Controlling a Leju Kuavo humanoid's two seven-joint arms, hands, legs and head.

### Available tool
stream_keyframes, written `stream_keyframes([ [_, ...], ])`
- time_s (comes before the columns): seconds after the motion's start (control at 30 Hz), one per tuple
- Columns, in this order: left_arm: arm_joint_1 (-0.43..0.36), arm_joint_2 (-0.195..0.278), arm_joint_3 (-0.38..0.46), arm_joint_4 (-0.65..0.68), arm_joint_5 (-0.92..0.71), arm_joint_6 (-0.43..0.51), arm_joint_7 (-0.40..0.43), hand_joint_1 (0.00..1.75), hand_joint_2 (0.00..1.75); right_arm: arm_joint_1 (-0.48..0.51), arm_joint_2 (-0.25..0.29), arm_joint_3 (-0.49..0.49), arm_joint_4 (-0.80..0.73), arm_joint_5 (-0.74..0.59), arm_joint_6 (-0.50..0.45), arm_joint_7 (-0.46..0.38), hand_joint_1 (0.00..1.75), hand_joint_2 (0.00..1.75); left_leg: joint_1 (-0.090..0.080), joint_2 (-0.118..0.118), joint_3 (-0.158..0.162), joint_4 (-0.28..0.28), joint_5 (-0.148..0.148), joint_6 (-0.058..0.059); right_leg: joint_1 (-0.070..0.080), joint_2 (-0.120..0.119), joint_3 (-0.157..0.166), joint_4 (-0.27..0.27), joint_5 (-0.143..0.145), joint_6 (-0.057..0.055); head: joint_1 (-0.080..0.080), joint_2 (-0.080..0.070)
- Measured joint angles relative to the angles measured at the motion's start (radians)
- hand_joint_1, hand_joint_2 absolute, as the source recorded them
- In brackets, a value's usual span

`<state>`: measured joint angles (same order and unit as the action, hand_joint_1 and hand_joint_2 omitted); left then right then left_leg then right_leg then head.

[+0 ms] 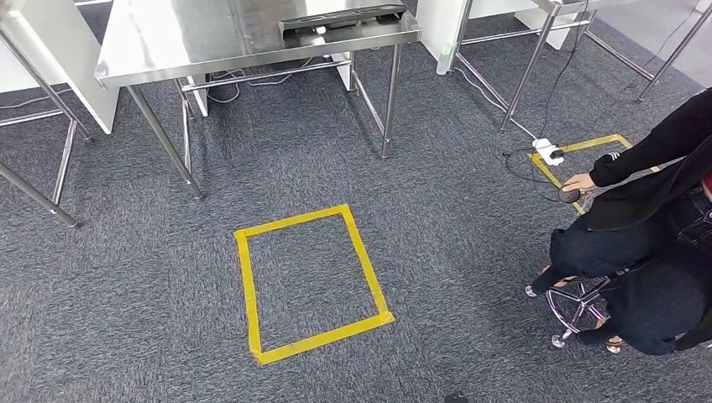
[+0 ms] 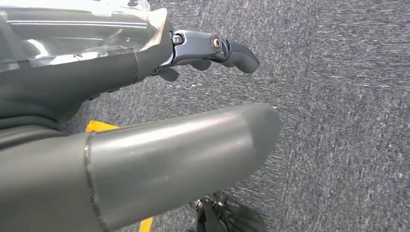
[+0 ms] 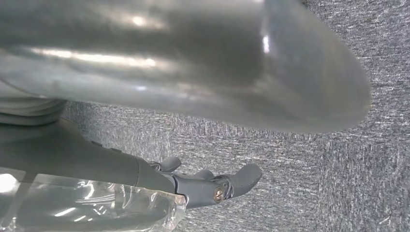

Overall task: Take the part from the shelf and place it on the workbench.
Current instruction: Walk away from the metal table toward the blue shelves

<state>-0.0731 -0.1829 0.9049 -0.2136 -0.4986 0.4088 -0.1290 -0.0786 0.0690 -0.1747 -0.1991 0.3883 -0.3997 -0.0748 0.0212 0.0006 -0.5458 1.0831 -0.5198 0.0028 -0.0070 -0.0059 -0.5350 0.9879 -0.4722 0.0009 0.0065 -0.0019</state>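
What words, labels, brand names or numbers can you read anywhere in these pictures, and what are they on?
There is none to read. The steel workbench, the dark device on it, the white power strip and the yellow tape square on the carpet show no legible lettering. The left hand and right hand carry no markings.

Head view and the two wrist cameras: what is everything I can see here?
Stainless steel workbench: one, silver, far side, on thin legs.
Black flat tray: one, on the workbench's far right part.
Yellow tape rectangle: one, on the grey carpet, in front of the workbench.
Second yellow tape outline: one, at right.
White power strip: one, on that outline, cables attached.
Seated person in black: one, on a chrome stool, at right, reaching to the floor.
Left hand: grey, holds nothing, over carpet.
Right hand: grey, holds nothing, over carpet.
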Motion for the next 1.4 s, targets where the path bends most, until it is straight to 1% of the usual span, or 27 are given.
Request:
stream_keyframes([
  [0.03, -0.001, 0.000, 0.000, 0.000, 0.000, 0.000, 0.000, 0.00, 0.00, -0.001, 0.000, 0.000, 0.000, 0.002, 0.001, 0.000, 0.00, 0.00, -0.002, 0.000, 0.028, -0.047, 0.007, 0.004, 0.003, 0.000, -0.004, 0.004, 0.001, 0.003, 0.001, 0.000],
  [0.07, -0.001, 0.000, 0.000, 0.000, 0.000, 0.001, 0.000, 0.00, 0.00, -0.002, 0.000, 0.000, 0.000, 0.003, 0.002, 0.000, 0.00, 0.00, -0.003, 0.000, 0.040, -0.072, 0.008, 0.006, 0.007, 0.000, -0.009, 0.008, 0.001, 0.006, 0.001, 0.000],
  [0.17, 0.000, -0.001, 0.000, 0.001, 0.002, 0.002, 0.001, 0.00, 0.00, -0.006, -0.002, 0.000, 0.000, 0.005, 0.002, 0.000, 0.00, 0.00, -0.010, 0.000, 0.035, -0.081, 0.009, 0.010, 0.016, 0.000, -0.021, 0.011, 0.001, 0.011, 0.005, 0.000],
  [0.3, 0.001, -0.001, 0.000, 0.001, 0.005, 0.008, 0.002, 0.00, 0.00, -0.006, -0.002, 0.000, 0.000, 0.007, 0.002, 0.000, 0.00, 0.00, -0.022, 0.001, 0.028, -0.080, 0.016, 0.024, 0.011, 0.000, -0.023, 0.010, 0.013, 0.027, 0.005, 0.000],
  [0.47, 0.003, -0.004, 0.000, 0.005, 0.007, 0.012, 0.003, 0.00, 0.00, -0.007, -0.002, -0.002, 0.000, -0.001, 0.007, 0.001, 0.00, 0.00, -0.029, 0.001, 0.023, -0.076, 0.020, 0.030, 0.003, 0.000, -0.022, 0.008, 0.020, 0.036, 0.005, 0.000],
  [0.57, 0.002, -0.004, 0.000, 0.005, 0.009, 0.013, 0.004, 0.00, 0.00, -0.009, -0.002, -0.006, 0.000, -0.008, 0.013, 0.002, 0.00, 0.00, -0.029, 0.001, 0.019, -0.071, 0.020, 0.038, -0.007, 0.001, -0.025, 0.005, 0.025, 0.044, 0.005, 0.000],
  [0.63, 0.002, -0.007, 0.000, 0.006, 0.009, 0.014, 0.004, 0.00, 0.00, -0.010, -0.004, -0.008, 0.000, -0.011, 0.015, 0.004, 0.00, 0.00, -0.021, 0.007, 0.020, -0.080, 0.029, 0.045, -0.003, 0.003, -0.034, 0.016, 0.017, 0.046, 0.004, 0.000],
  [0.67, 0.002, -0.008, 0.000, 0.006, 0.009, 0.014, 0.004, 0.00, 0.00, -0.011, -0.005, -0.010, 0.000, -0.013, 0.015, 0.004, 0.00, 0.00, -0.016, 0.012, 0.020, -0.085, 0.034, 0.049, -0.002, 0.004, -0.047, 0.041, 0.002, 0.045, 0.006, 0.000],
  [0.7, 0.002, -0.009, 0.000, 0.006, 0.009, 0.014, 0.004, 0.00, 0.00, -0.012, -0.006, -0.011, 0.000, -0.014, 0.016, 0.004, 0.00, 0.00, -0.011, 0.017, 0.018, -0.089, 0.038, 0.053, -0.002, 0.004, -0.072, 0.088, -0.023, 0.042, 0.008, 0.000],
  [0.77, 0.003, -0.010, 0.000, 0.006, 0.009, 0.014, 0.004, 0.00, 0.00, -0.013, -0.007, -0.015, 0.000, -0.017, 0.018, 0.004, 0.00, 0.00, -0.008, 0.029, 0.011, -0.089, 0.041, 0.053, -0.008, 0.005, -0.136, 0.224, -0.082, 0.041, 0.012, 0.000],
  [0.8, 0.003, -0.010, 0.000, 0.006, 0.009, 0.014, 0.004, 0.00, 0.00, -0.012, -0.008, -0.016, 0.000, -0.018, 0.019, 0.004, 0.00, 0.00, -0.007, 0.036, 0.009, -0.089, 0.042, 0.051, -0.011, 0.005, -0.160, 0.280, -0.101, 0.045, 0.013, 0.000],
  [0.83, 0.003, -0.011, 0.000, 0.007, 0.009, 0.013, 0.005, 0.00, 0.00, -0.011, -0.010, -0.018, 0.000, -0.019, 0.020, 0.005, 0.00, 0.00, -0.005, 0.042, 0.007, -0.088, 0.042, 0.048, -0.016, 0.004, -0.168, 0.303, -0.106, 0.053, 0.013, 0.000],
  [0.87, 0.003, -0.011, 0.000, 0.007, 0.009, 0.012, 0.005, 0.00, 0.00, -0.010, -0.010, -0.020, 0.000, -0.020, 0.021, 0.005, 0.00, 0.00, -0.001, 0.049, 0.007, -0.088, 0.042, 0.044, -0.022, 0.003, -0.155, 0.284, -0.095, 0.064, 0.013, 0.000],
  [0.9, 0.003, -0.012, 0.000, 0.007, 0.008, 0.012, 0.005, 0.00, 0.00, -0.010, -0.011, -0.022, 0.000, -0.021, 0.021, 0.005, 0.00, 0.00, 0.004, 0.056, 0.008, -0.087, 0.042, 0.037, -0.028, -0.002, -0.123, 0.227, -0.071, 0.078, 0.013, 0.000],
  [0.93, 0.003, -0.012, 0.000, 0.007, 0.008, 0.011, 0.005, 0.00, 0.00, -0.011, -0.012, -0.024, 0.000, -0.021, 0.022, 0.005, 0.00, 0.00, 0.007, 0.063, 0.009, -0.085, 0.040, 0.027, -0.034, -0.019, -0.081, 0.148, -0.045, 0.092, 0.014, 0.000],
  [0.97, 0.002, -0.012, 0.000, 0.007, 0.008, 0.012, 0.006, 0.00, 0.00, -0.014, -0.010, -0.026, 0.000, -0.022, 0.023, 0.005, 0.00, 0.00, 0.009, 0.070, 0.011, -0.083, 0.037, 0.016, -0.034, -0.034, -0.047, 0.081, -0.024, 0.099, 0.016, 0.000],
  [1.0, 0.002, -0.010, 0.000, 0.007, 0.007, 0.012, 0.008, 0.00, 0.00, -0.017, -0.009, -0.027, 0.000, -0.022, 0.023, 0.005, 0.00, 0.00, 0.008, 0.076, 0.012, -0.081, 0.034, 0.005, -0.033, -0.044, -0.024, 0.038, -0.012, 0.096, 0.016, 0.000],
  [1.03, 0.002, -0.009, 0.000, 0.007, 0.007, 0.013, 0.008, 0.00, 0.00, -0.019, -0.009, -0.028, 0.000, -0.022, 0.024, 0.005, 0.00, 0.00, 0.006, 0.082, 0.014, -0.080, 0.032, -0.004, -0.030, -0.049, -0.017, 0.019, -0.008, 0.087, 0.016, 0.000],
  [1.1, 0.000, -0.009, 0.000, 0.007, 0.006, 0.014, 0.010, 0.00, 0.00, -0.020, -0.009, -0.030, 0.000, -0.023, 0.024, 0.006, 0.00, 0.00, 0.009, 0.094, 0.018, -0.082, 0.031, -0.016, -0.024, -0.029, -0.023, 0.025, -0.007, 0.059, 0.013, 0.000],
  [1.13, 0.000, -0.009, 0.000, 0.007, 0.006, 0.014, 0.010, 0.00, 0.00, -0.019, -0.009, -0.030, 0.000, -0.023, 0.024, 0.006, 0.00, 0.00, 0.013, 0.090, 0.018, -0.080, 0.027, -0.021, -0.026, -0.020, -0.025, 0.025, -0.005, 0.049, 0.012, 0.000],
  [1.17, -0.001, -0.009, 0.000, 0.007, 0.006, 0.014, 0.011, 0.00, 0.00, -0.018, -0.009, -0.031, 0.000, -0.023, 0.024, 0.006, 0.00, 0.00, 0.017, 0.076, 0.013, -0.064, 0.011, -0.025, -0.026, -0.012, -0.025, 0.025, -0.003, 0.039, 0.012, 0.000],
  [1.2, -0.001, -0.009, 0.000, 0.007, 0.006, 0.014, 0.011, 0.00, 0.00, -0.019, -0.009, -0.031, 0.000, -0.023, 0.024, 0.006, 0.00, 0.00, 0.019, 0.054, -0.003, -0.026, -0.018, -0.026, -0.026, -0.003, -0.024, 0.024, 0.000, 0.028, 0.010, 0.000],
  [1.27, 0.000, -0.008, 0.000, 0.007, 0.006, 0.014, 0.012, 0.00, 0.00, -0.021, -0.008, -0.032, 0.000, -0.023, 0.024, 0.006, 0.00, 0.00, 0.017, 0.012, -0.062, 0.108, -0.095, -0.022, -0.018, 0.015, -0.028, 0.024, 0.005, 0.013, 0.008, 0.000],
  [1.3, 0.001, -0.008, 0.000, 0.007, 0.007, 0.014, 0.012, 0.00, 0.00, -0.022, -0.008, -0.032, 0.000, -0.022, 0.025, 0.006, 0.00, 0.00, 0.015, 0.004, -0.094, 0.174, -0.121, -0.019, -0.012, 0.026, -0.030, 0.024, 0.006, 0.009, 0.008, 0.000],
  [1.33, 0.002, -0.008, 0.000, 0.007, 0.007, 0.014, 0.011, 0.00, 0.00, -0.022, -0.008, -0.032, 0.000, -0.023, 0.025, 0.007, 0.00, 0.00, 0.012, 0.001, -0.114, 0.212, -0.129, -0.013, -0.006, 0.037, -0.031, 0.024, 0.007, 0.007, 0.008, 0.000],
  [1.37, 0.002, -0.008, 0.000, 0.007, 0.008, 0.014, 0.011, 0.00, 0.00, -0.023, -0.008, -0.033, 0.000, -0.024, 0.025, 0.008, 0.00, 0.00, 0.009, -0.002, -0.116, 0.212, -0.114, -0.006, -0.001, 0.050, -0.032, 0.024, 0.008, 0.005, 0.008, 0.000],
  [1.4, 0.003, -0.008, 0.000, 0.007, 0.009, 0.014, 0.010, 0.00, 0.00, -0.023, -0.008, -0.033, 0.000, -0.025, 0.025, 0.010, 0.00, 0.00, 0.005, -0.006, -0.100, 0.173, -0.083, 0.003, 0.003, 0.063, -0.031, 0.024, 0.009, 0.003, 0.008, 0.000],
])
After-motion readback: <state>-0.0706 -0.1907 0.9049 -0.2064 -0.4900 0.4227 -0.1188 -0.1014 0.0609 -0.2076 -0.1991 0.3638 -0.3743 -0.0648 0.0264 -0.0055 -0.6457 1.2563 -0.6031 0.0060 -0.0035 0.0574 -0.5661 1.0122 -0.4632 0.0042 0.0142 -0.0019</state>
